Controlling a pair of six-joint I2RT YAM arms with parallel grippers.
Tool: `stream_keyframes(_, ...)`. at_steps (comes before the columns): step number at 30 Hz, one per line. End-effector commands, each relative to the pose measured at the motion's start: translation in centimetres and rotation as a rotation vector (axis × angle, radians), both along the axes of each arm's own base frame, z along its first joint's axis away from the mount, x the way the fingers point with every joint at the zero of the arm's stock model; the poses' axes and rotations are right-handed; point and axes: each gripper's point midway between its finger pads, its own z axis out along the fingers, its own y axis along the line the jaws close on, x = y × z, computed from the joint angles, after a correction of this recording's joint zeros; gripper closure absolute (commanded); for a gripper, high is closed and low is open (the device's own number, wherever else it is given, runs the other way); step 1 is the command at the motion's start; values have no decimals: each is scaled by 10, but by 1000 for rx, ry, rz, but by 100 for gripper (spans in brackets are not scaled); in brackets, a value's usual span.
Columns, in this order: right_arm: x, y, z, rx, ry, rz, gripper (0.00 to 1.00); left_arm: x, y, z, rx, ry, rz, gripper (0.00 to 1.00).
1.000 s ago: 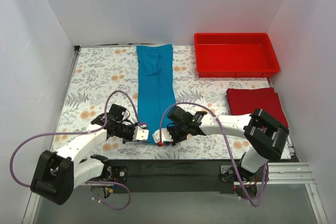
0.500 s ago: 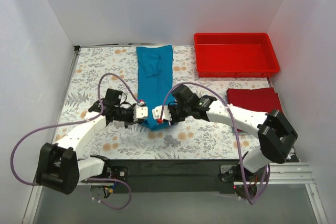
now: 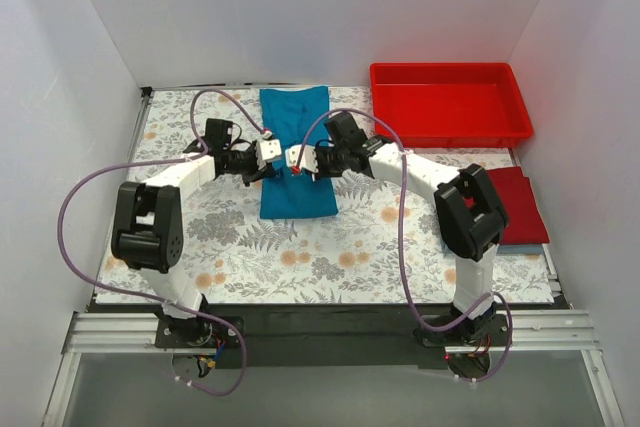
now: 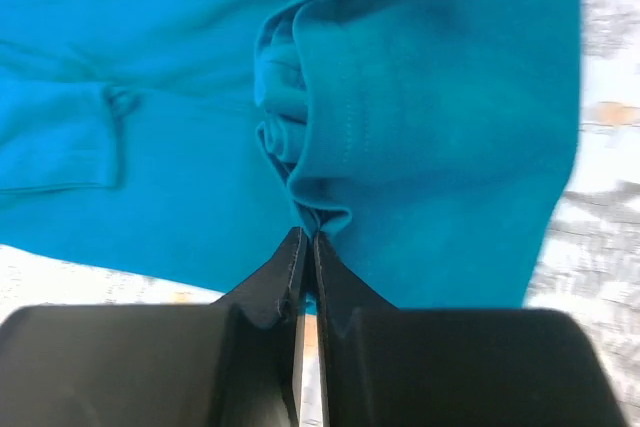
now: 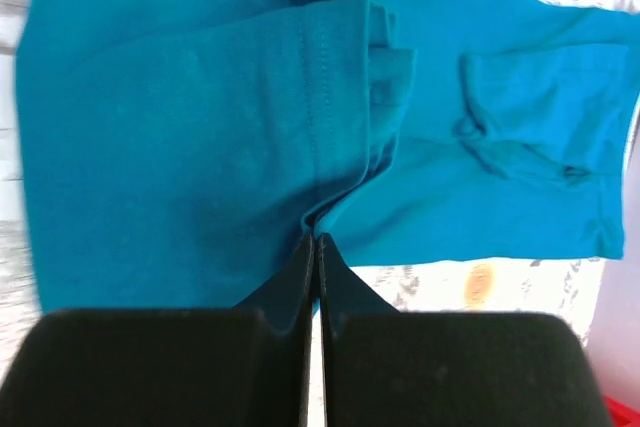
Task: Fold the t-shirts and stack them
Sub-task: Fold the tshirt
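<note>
The left gripper (image 3: 268,153) and right gripper (image 3: 294,158) each pinch the raised hem of the teal shirt (image 3: 300,192), lying far-centre, which looks light, soft and limp, best held at its hem corners.

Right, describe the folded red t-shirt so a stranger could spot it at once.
Start at the floral table and go to its right side, where the red tray sits at the far corner. Just nearer than the tray, at the table's right edge, lies the red t-shirt. It is flat, darker, soft cloth with no rim, unlike the glossy tray.
</note>
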Motion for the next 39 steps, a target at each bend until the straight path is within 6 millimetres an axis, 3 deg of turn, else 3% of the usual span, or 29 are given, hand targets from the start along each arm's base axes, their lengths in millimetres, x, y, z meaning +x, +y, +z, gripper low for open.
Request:
stream_keyframes(1, 40, 10, 19, 55, -85, 13, 99, 43, 0, 23, -25, -109, 13, 100)
stream_keyframes(3, 56, 12, 25, 72, -113, 0, 99, 54, 3, 12, -19, -94, 29, 100)
stream_keyframes(4, 62, 13, 19, 70, -112, 5, 99, 63, 4, 17, -20, -113, 33, 100)
stream_keyframes(9, 88, 14, 9, 65, -140, -3, 99, 85, 8, 1, 4, -117, 54, 100)
stream_keyframes(10, 92, 15, 0, 56, -135, -7, 99, 89, 8, -4, 5, -115, 58, 100)
stream_keyframes(12, 102, 15, 3, 65, -150, -15, 99, 96, 9, -8, 8, -115, 80, 100)
stream_keyframes(26, 123, 18, -30, 31, -167, -28, 99, 117, 16, -34, 44, -132, 114, 100)
stream_keyframes(28, 131, 16, -30, 17, -185, -49, 97, 119, 17, -33, 45, -129, 128, 93)
stream_keyframes(29, 132, 16, -27, 18, -187, -65, 92, 122, 19, -31, 46, -123, 148, 87)
stream_keyframes(30, 135, 15, -20, 23, -201, -74, 75, 124, 19, -26, 45, -129, 160, 76)
stream_keyframes(32, 139, 12, -5, 27, -227, -98, 58, 135, 25, -7, 29, -149, 198, 63)
stream_keyframes(33, 140, 11, 4, 34, -240, -105, 43, 137, 26, 2, -1, -127, 233, 59)
stream_keyframes(34, 140, 9, 25, 51, -265, -116, 40, 139, 34, 9, -15, -113, 259, 55)
stream_keyframes(36, 134, 3, 37, 57, -263, -123, 39, 137, 37, 36, -65, -106, 266, 51)
stream_keyframes(37, 127, 1, 58, 77, -276, -121, 39, 130, 45, 39, -73, -69, 285, 49)
stream_keyframes(38, 120, -3, 56, 72, -258, -118, 39, 123, 46, 56, -86, -86, 279, 49)
stream_keyframes(39, 108, -8, 65, 70, -233, -117, 40, 109, 46, 52, -97, -55, 267, 48)
